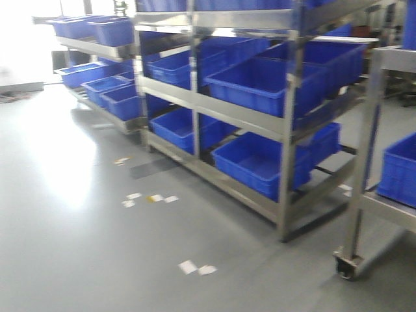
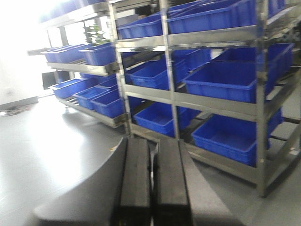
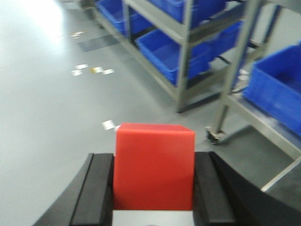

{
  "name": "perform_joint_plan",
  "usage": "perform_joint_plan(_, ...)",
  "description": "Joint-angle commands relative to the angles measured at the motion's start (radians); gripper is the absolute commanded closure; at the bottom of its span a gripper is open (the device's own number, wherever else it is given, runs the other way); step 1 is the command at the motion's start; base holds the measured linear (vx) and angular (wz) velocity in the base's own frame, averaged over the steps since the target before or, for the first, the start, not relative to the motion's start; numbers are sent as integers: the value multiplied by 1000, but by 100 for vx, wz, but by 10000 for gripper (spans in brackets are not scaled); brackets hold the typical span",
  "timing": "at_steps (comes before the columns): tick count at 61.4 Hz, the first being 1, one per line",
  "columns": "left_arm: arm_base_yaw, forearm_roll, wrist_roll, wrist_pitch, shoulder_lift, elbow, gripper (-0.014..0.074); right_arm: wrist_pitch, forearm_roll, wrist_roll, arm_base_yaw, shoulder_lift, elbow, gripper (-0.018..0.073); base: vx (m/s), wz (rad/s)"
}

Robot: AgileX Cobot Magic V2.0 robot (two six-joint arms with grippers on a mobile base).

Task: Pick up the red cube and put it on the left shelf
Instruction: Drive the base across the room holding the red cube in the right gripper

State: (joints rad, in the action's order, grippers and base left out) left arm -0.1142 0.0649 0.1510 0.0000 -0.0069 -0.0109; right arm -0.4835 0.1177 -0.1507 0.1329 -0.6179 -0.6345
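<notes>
right hand (image 3: 154,162) clamps red cube (image 3: 154,169); left hand (image 2: 153,143) closed.

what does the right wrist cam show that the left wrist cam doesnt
Right wrist only: the red cube clamped in the right hand, plus a caster wheel and white floor marks. Left wrist only: the left hand, shut and empty, and upper tiers of the steel rack. Both: that rack's lower blue crates and grey floor.

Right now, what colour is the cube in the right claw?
Red. The cube shows best in the right wrist view, gripped by the right claw.
</notes>
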Motion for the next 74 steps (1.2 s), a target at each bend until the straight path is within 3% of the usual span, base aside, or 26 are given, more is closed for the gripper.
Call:
perform_joint_plan(1, -6, 2, 2, -84, 8, -22, 491, 83, 6, 3, 2, 1, -28, 503, -30, 67)
perform_joint_plan(35, -6, 2, 2, -84, 8, -22, 491, 83, 6, 3, 2, 1, -28, 503, -37, 59)
perform_joint_plan(74, -6, 2, 2, -84, 8, -22, 491, 83, 6, 3, 2, 1, -28, 503, -41, 38)
